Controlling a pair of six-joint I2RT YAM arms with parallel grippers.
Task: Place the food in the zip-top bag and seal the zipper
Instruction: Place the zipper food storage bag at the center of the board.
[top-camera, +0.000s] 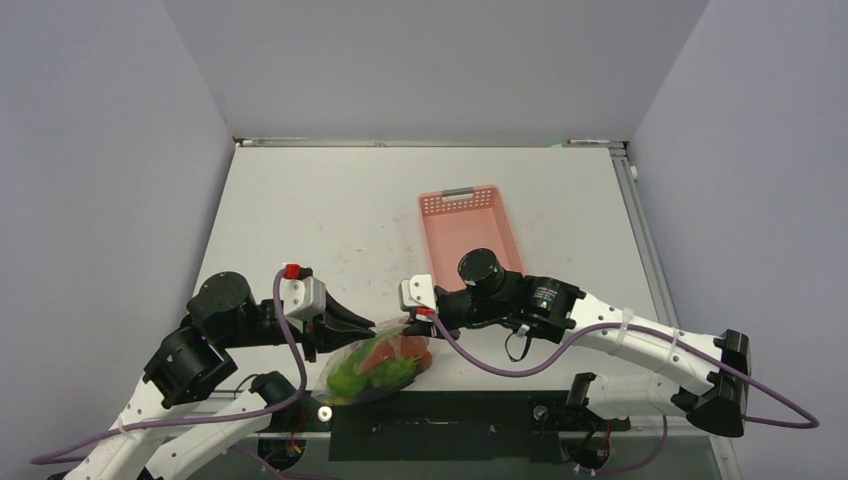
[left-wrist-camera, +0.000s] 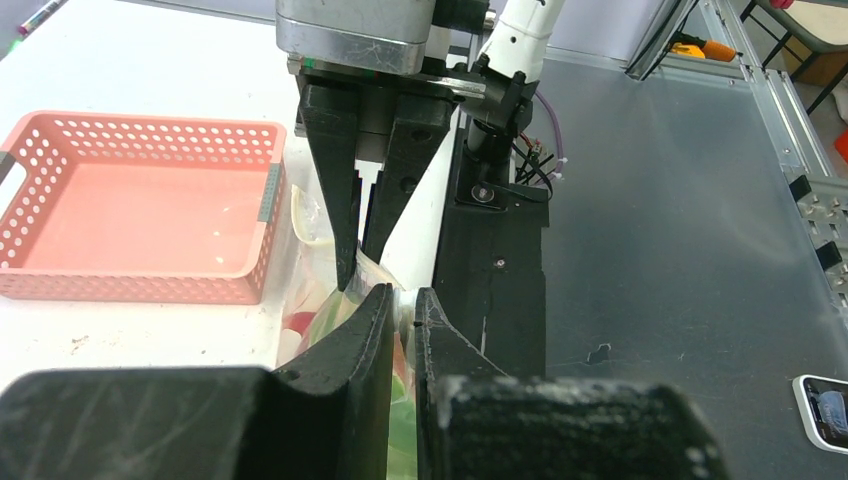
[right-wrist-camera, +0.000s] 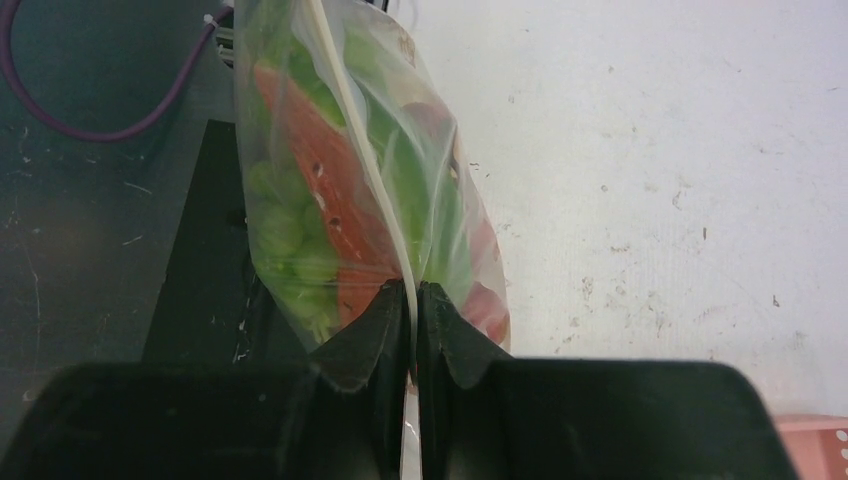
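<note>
The clear zip-top bag (top-camera: 380, 365) hangs from my grippers above the table's near edge, filled with food: green pieces (top-camera: 350, 378) and red pieces (top-camera: 385, 352). My left gripper (top-camera: 372, 325) is shut on the bag's top edge from the left. My right gripper (top-camera: 412, 318) is shut on the same edge from the right, close beside it. In the right wrist view the zipper (right-wrist-camera: 352, 115) runs as a pale strip down into my shut fingertips (right-wrist-camera: 413, 290), with green food (right-wrist-camera: 285, 240) and red food (right-wrist-camera: 320, 190) behind the plastic. In the left wrist view my gripper (left-wrist-camera: 403, 300) pinches the bag (left-wrist-camera: 325, 320) just below the right gripper's fingers (left-wrist-camera: 345, 230).
The pink slotted basket (top-camera: 470, 235) stands behind the right arm and holds nothing; it also shows in the left wrist view (left-wrist-camera: 140, 200). A black plate (top-camera: 430, 435) lies along the near edge under the bag. A phone (left-wrist-camera: 825, 410) lies on the metal surface.
</note>
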